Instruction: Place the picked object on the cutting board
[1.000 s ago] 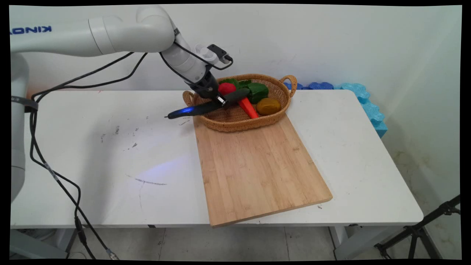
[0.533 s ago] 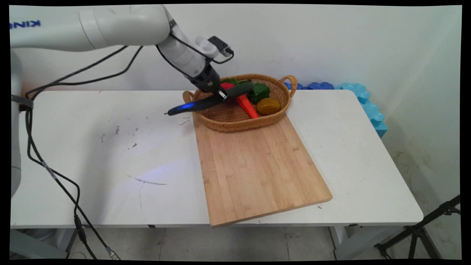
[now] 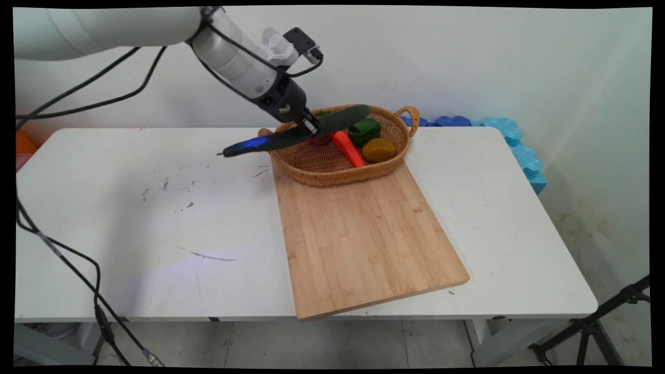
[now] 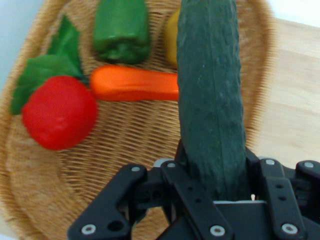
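My gripper [image 3: 310, 127] is shut on a long dark green cucumber [image 3: 291, 136], gripped near its middle and held in the air over the left part of a wicker basket [image 3: 337, 179]. The cucumber's right end tilts up over the basket; its left end sticks out past the rim above the table. In the hand view the cucumber [image 4: 210, 90] runs up between the fingers, over the basket [image 4: 125, 145]. Below it lie a red tomato with green leaves [image 4: 59, 119], an orange carrot [image 4: 132, 83] and a green pepper [image 4: 121, 30].
The basket stands on the far end of a wooden cutting board [image 3: 358, 239] on the white table [image 3: 156, 218]. A brownish-yellow potato [image 3: 379, 149] lies at the basket's right side. Blue foam [image 3: 509, 135] lines the table's far right edge. Black cables hang at the left.
The gripper has risen with the cucumber and drifted slightly left. The cucumber's right end now tilts higher, clear of the vegetables in the basket.
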`<state>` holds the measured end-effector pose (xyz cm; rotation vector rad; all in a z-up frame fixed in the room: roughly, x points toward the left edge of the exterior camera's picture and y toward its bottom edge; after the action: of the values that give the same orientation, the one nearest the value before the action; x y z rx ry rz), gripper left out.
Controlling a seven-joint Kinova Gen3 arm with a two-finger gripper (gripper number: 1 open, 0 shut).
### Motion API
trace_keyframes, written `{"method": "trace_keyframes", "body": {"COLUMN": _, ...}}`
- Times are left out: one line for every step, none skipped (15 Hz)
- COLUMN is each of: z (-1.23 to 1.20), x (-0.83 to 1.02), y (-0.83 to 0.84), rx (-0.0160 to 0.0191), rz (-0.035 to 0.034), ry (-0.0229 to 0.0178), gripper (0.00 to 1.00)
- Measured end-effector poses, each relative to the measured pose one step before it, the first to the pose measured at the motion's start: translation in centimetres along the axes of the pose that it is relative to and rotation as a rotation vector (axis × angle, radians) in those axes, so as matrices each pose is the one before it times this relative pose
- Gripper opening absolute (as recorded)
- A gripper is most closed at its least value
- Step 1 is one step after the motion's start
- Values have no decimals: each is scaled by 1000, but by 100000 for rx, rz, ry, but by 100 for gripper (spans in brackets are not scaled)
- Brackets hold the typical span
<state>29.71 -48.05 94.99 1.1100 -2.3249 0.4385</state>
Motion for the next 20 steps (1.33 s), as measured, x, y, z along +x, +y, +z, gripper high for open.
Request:
{"method": "trace_keyframes", "body": {"z": -532, "x": -331, "y": 777, "rx": -1396, "rz": 1049, "ry": 252, "gripper": 0}}
{"method": "trace_keyframes", "body": {"z": -432, "x": -390, "y": 886, "rx": -1571, "rz": 1266, "ry": 249, "gripper": 0}}
{"method": "trace_keyframes", "body": {"z": -274, "x": -396, "y": 847, "rx": -1474, "rz": 1144, "ry": 179, "gripper": 0}}
{"method": "trace_keyframes", "body": {"z": -48, "x": -368, "y": 712, "rx": -1256, "rz": 971, "ry": -77, "gripper": 0}}
{"method": "trace_keyframes", "body": {"z": 43, "x": -233, "y": 445, "rx": -733, "rz": 746, "ry": -52, "gripper": 0}}
{"method": "trace_keyframes", "body": {"z": 145, "x": -361, "y": 588, "rx": -978, "rz": 1022, "ry": -200, "gripper": 0}}
{"method": "trace_keyframes", "body": {"z": 333, "x": -400, "y": 550, "rx": -897, "rz": 1168, "ry": -253, "gripper": 0}}
{"method": "trace_keyframes", "body": {"z": 476, "x": -350, "y": 419, "rx": -633, "rz": 985, "ry": -226, "gripper": 0}}
{"method": "trace_keyframes", "body": {"z": 483, "x": -246, "y": 271, "rx": -302, "rz": 705, "ry": -127, "gripper": 0}}
{"method": "trace_keyframes", "body": {"z": 357, "x": -147, "y": 157, "rx": -163, "rz": 408, "ry": -105, "gripper": 0}}
{"method": "trace_keyframes", "body": {"z": 554, "x": -186, "y": 176, "rx": -171, "rz": 497, "ry": -211, "gripper": 0}}
{"method": "trace_keyframes", "body": {"z": 687, "x": -187, "y": 141, "rx": -91, "rz": 681, "ry": -289, "gripper": 0}}
{"method": "trace_keyframes", "body": {"z": 700, "x": -138, "y": 113, "rx": -109, "rz": 828, "ry": -306, "gripper": 0}}
{"method": "trace_keyframes", "body": {"z": 602, "x": -107, "y": 62, "rx": -86, "rz": 729, "ry": -269, "gripper": 0}}
{"method": "trace_keyframes", "body": {"z": 699, "x": -94, "y": 66, "rx": -156, "rz": 755, "ry": -273, "gripper": 0}}
{"method": "trace_keyframes", "body": {"z": 722, "x": -33, "y": 69, "rx": -166, "rz": 807, "ry": -258, "gripper": 0}}
{"method": "trace_keyframes", "body": {"z": 506, "x": -26, "y": 38, "rx": -66, "rz": 553, "ry": -183, "gripper": 0}}
{"method": "trace_keyframes", "body": {"z": 605, "x": -2, "y": 69, "rx": -216, "rz": 726, "ry": -122, "gripper": 0}}
{"method": "trace_keyframes", "body": {"z": 571, "x": 32, "y": 93, "rx": -273, "rz": 730, "ry": -125, "gripper": 0}}
{"method": "trace_keyframes", "body": {"z": 458, "x": 23, "y": 94, "rx": -279, "rz": 552, "ry": -163, "gripper": 0}}
